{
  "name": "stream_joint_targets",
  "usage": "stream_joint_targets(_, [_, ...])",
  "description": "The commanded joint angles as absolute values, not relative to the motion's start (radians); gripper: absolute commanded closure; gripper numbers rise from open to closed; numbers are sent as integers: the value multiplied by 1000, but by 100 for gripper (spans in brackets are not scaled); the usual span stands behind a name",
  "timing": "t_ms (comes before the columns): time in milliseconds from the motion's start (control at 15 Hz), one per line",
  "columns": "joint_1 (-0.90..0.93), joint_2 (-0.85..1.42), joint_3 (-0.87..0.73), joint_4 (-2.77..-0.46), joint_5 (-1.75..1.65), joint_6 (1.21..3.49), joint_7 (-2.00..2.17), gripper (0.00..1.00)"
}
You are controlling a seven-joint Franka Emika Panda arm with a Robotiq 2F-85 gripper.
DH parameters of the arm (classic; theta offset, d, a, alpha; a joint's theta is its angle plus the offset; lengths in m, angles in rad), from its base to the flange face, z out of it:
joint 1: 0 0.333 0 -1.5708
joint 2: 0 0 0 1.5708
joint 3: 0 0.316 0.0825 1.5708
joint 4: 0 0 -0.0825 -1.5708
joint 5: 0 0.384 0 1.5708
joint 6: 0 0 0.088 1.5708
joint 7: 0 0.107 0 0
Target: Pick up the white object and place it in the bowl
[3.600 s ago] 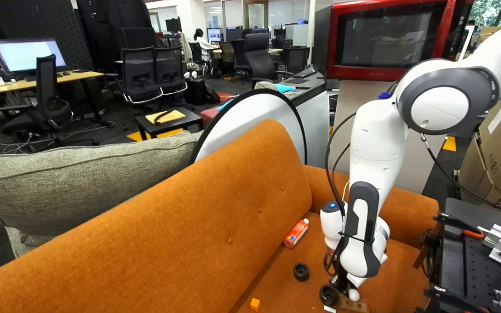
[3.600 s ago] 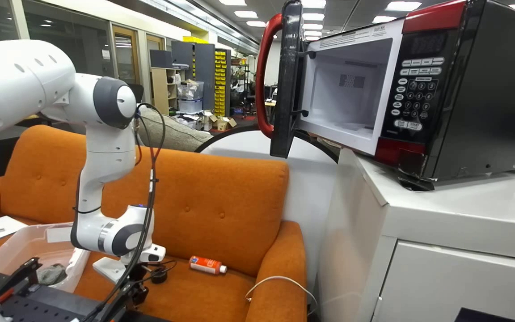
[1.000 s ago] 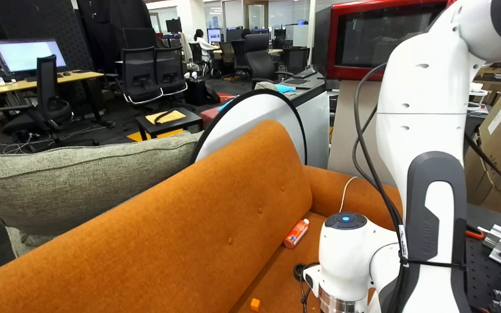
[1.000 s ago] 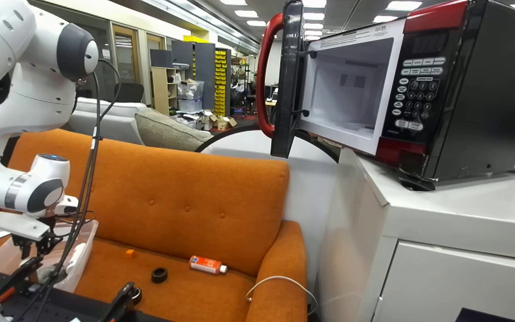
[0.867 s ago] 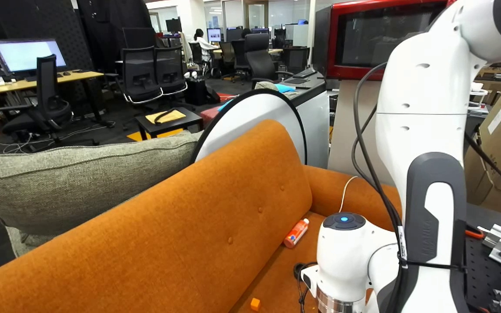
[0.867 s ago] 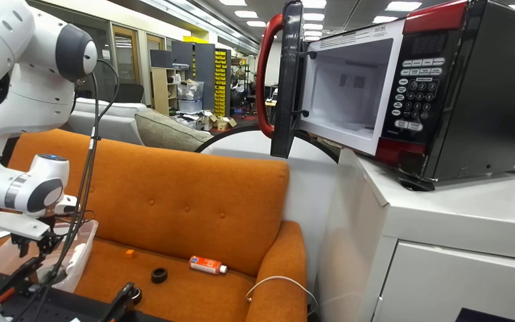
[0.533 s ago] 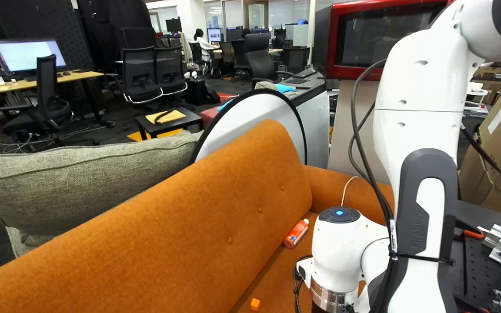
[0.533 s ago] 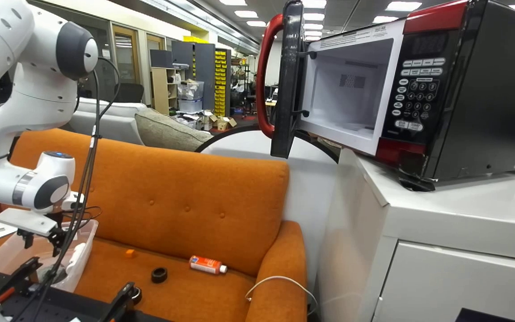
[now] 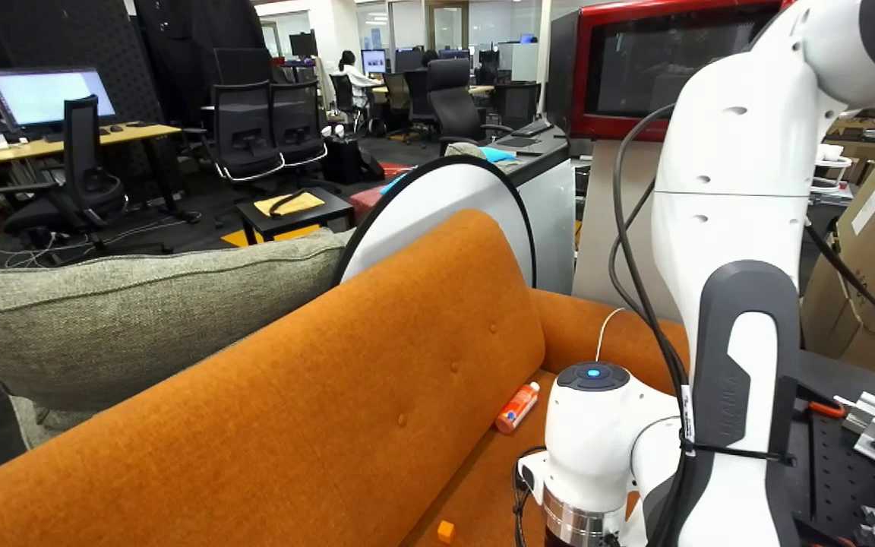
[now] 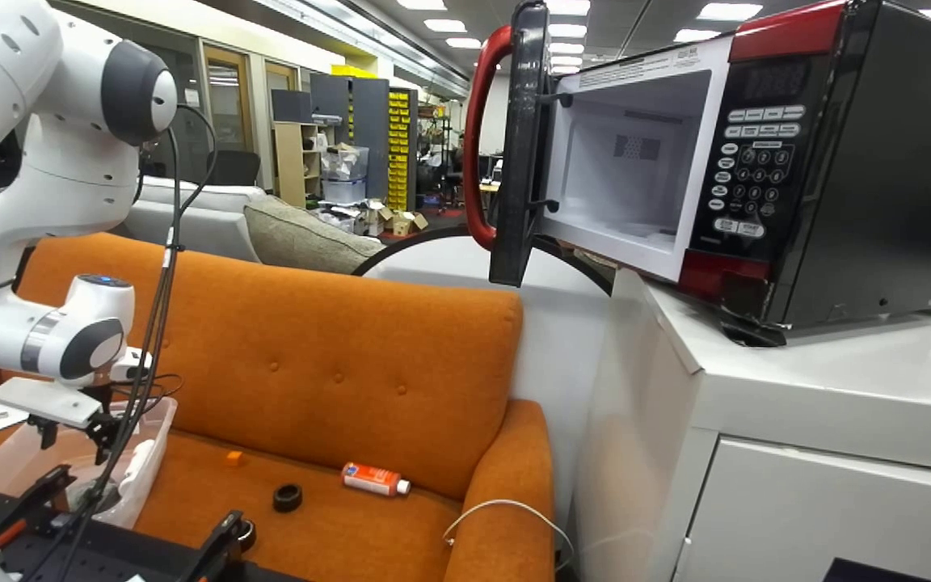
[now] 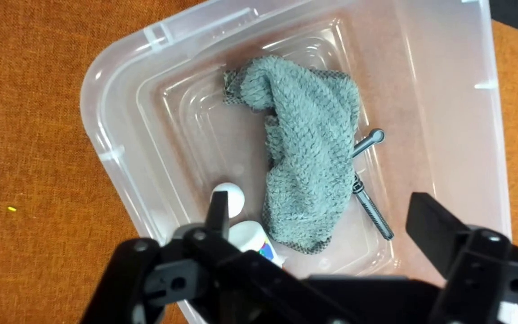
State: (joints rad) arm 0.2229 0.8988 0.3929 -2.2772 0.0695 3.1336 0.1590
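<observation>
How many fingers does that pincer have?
2, spread apart in the wrist view: one finger hides part of the ball; the other finger shows on the cloth's far side. No others show.

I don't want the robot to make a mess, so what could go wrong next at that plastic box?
The white ball in the plastic box could roll if bumped: it looks round, and in the wrist view the open end effector partly hides it. Going lower, the end effector might knock the white container close to the ball. In an exterior view, black cables hang from the arm; they could snag as it moves.
</observation>
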Motion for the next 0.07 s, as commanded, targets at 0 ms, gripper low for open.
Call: stream_joint_targets(0, [226, 898, 393, -2275, 83, 3131, 149, 0])
